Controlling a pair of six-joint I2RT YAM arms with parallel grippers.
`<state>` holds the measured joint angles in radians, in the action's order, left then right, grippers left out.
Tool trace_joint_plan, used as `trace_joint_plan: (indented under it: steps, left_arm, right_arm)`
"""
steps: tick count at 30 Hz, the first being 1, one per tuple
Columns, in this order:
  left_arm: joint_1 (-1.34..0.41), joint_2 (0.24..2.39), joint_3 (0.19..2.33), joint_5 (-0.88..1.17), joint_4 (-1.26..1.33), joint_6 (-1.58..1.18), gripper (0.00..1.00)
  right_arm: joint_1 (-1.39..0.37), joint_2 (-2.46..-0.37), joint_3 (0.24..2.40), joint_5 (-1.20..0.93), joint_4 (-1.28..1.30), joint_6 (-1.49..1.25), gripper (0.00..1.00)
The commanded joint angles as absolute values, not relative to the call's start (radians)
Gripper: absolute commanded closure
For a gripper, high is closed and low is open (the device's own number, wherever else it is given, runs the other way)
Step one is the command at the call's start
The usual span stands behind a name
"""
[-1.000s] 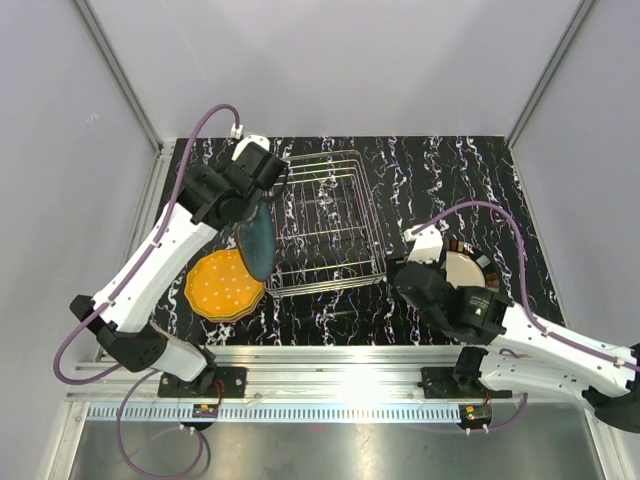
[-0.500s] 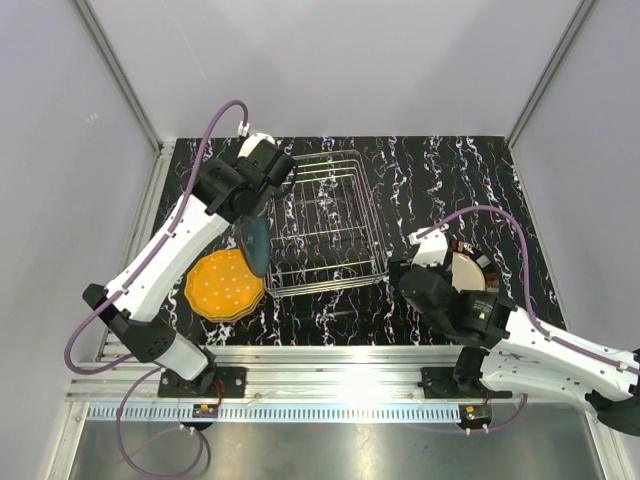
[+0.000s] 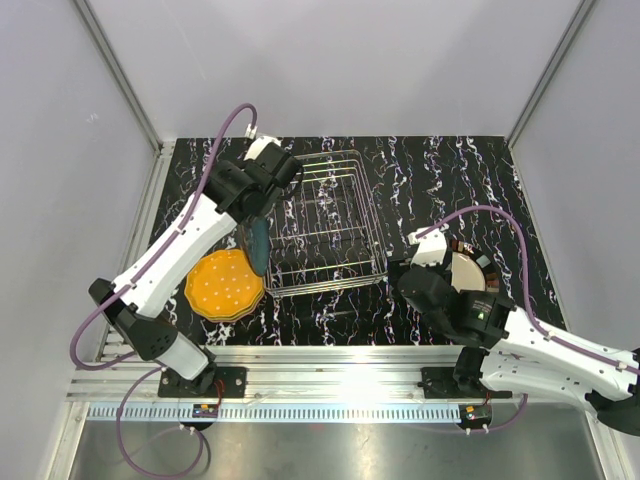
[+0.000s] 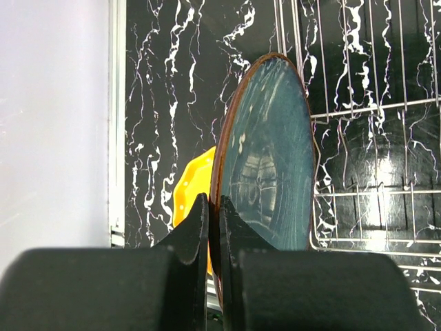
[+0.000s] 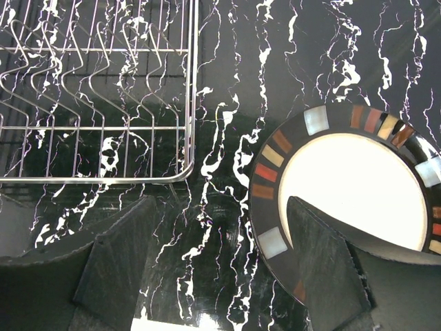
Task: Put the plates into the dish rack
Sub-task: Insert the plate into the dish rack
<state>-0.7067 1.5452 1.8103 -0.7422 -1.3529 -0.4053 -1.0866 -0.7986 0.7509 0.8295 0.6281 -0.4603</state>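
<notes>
Teal plate point(image 4: 269, 158) stands edge-up, rim pinched in the left claw point(image 4: 213, 207), with the dish rack point(image 4: 372, 172) just to its right, possibly touching. The right claw point(image 5: 222, 207) gapes empty.

Black, white-veined table point(image 3: 420, 165). Wire dish rack point(image 3: 325, 225) stands on it, right of the jaws of the left gripper point(image 4: 212, 203); orange dotted plate point(image 3: 225, 285) lies flat just left of them. Black-rimmed plate point(image 5: 351, 193) lies flat, ahead-right of the spread jaws of the right gripper point(image 5: 220, 203).
</notes>
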Motion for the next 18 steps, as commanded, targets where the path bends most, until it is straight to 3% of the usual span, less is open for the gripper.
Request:
trace_joint_plan:
  steps: [1,18]
  left_arm:
    - [-0.703,1.537,1.824,-0.833,-1.272,-0.382,1.00]
    - [-0.686,1.559,1.757,-0.809,-1.227,-0.380,1.00]
  right_arm:
    - [-1.094,-0.805,0.752,0.876,0.592,-0.459,0.16]
    - [-1.095,-0.804,0.749,0.876,0.581,-0.446,0.14]
